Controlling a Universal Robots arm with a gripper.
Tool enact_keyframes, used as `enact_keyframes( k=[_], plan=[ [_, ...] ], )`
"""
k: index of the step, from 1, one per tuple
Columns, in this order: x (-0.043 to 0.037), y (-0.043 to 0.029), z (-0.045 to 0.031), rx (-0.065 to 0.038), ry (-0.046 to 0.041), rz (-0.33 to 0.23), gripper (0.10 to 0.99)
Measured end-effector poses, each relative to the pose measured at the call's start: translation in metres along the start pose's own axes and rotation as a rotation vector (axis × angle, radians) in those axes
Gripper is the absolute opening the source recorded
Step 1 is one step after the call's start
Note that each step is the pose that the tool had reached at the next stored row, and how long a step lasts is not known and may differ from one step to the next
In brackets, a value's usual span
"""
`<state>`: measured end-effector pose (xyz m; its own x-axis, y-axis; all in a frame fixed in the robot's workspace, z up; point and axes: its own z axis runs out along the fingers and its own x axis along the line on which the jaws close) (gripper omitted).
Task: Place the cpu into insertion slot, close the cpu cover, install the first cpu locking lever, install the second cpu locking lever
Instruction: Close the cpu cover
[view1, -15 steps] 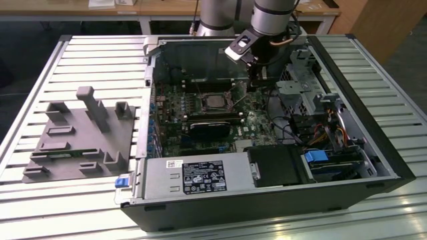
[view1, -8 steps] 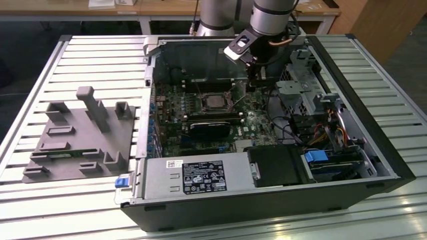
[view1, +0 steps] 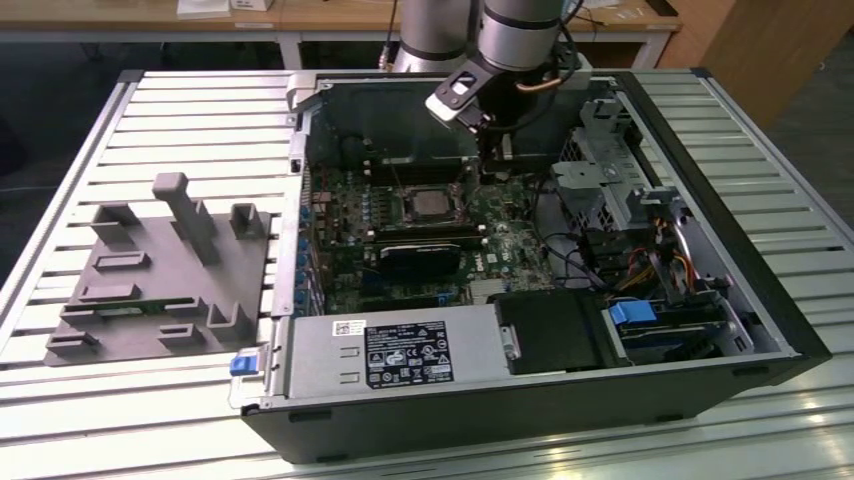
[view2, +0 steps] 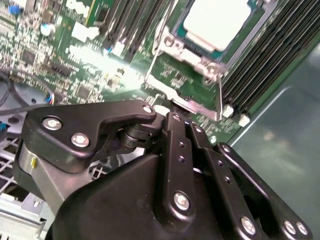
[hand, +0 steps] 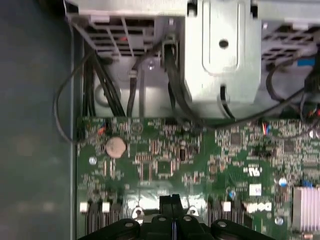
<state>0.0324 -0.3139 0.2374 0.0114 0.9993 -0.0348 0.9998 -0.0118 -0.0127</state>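
- My arm reaches down into the open computer case (view1: 534, 420) on the slatted bench (view1: 200, 110). The tool (view1: 483, 152) hangs over the green motherboard (view1: 514, 245), just beside the insertion slot (view1: 400, 206) on the exterior view's right.
- The cpu (view2: 216, 21) sits in that slot, silvery face up, with the cpu cover (view2: 192, 56) framing it. I cannot tell whether the cover is fully down.
- In the first wrist view the tool's black fingers (hand: 167, 200) are pressed together, gripping nothing I can see. In the second wrist view their tips meet a thin silver locking lever (view2: 219, 95) at the socket's edge; whether they touch it or stop just short, I cannot tell.
- Long black memory slots (view2: 265, 55) flank the socket on both sides, leaving a narrow lane.
- Past the board's edge stand a metal drive cage (hand: 222, 50) and loose black cables (hand: 65, 100).
- A black upright part stands just past the memory slots on one side of the socket. A grey fixture (view1: 174, 270) sits well apart on the bench.
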Motion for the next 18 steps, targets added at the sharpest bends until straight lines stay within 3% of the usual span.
enact_keyframes(
  k=[7,18],
  plan=[
    [-0.0002,-0.0154,0.0002,-0.009,0.0002,0.001,0.106],
    [-0.0003,-0.0249,0.0004,-0.011,0.0002,0.001,0.106]
  ],
)
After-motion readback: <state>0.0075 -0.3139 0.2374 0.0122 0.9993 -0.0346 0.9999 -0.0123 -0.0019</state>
